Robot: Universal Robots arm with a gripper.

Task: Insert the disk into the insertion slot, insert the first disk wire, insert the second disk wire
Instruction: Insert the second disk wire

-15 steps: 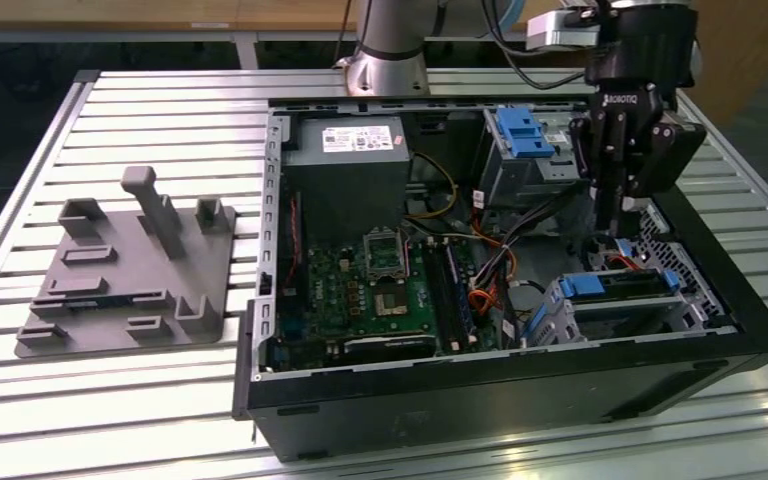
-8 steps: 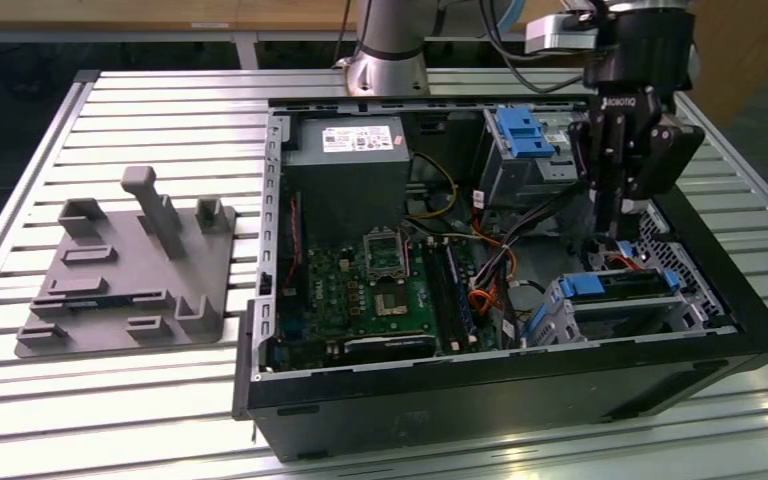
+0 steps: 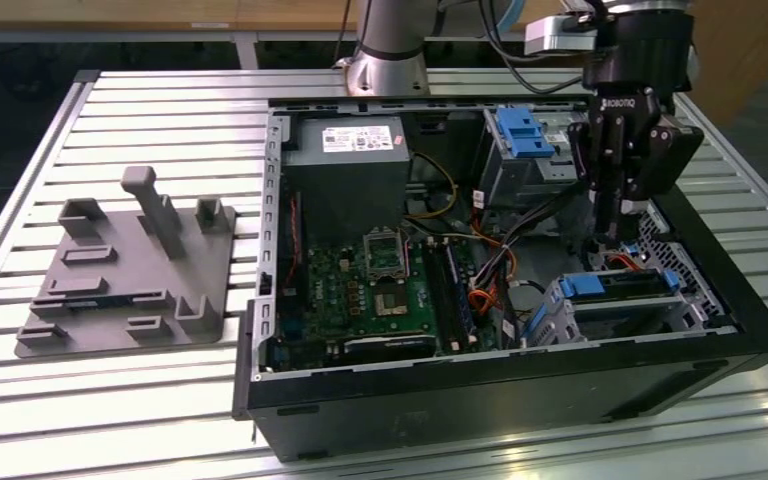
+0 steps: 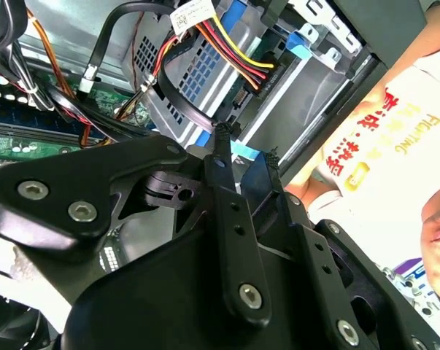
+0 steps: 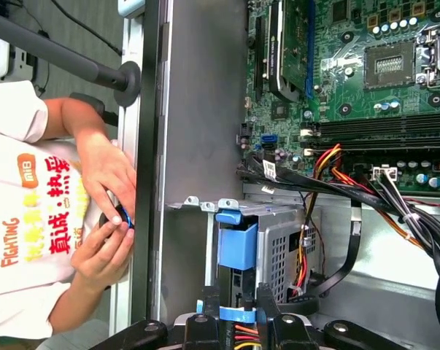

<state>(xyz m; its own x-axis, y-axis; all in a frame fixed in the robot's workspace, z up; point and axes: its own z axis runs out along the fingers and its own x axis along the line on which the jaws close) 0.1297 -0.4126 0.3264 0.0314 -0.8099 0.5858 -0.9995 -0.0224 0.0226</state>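
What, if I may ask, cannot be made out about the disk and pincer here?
Disk: in the exterior view the drive cage hides all but its top edge and blue bracket.
Pincer: in the second wrist view its own body covers its hold, so grip is unclear.
Person's hands: in the first wrist view they cover most of the small object held.

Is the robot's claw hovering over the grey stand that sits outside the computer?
No: in the exterior view the gripper hangs inside the open computer case, close to the blue-framed disk, away from the grey stand.
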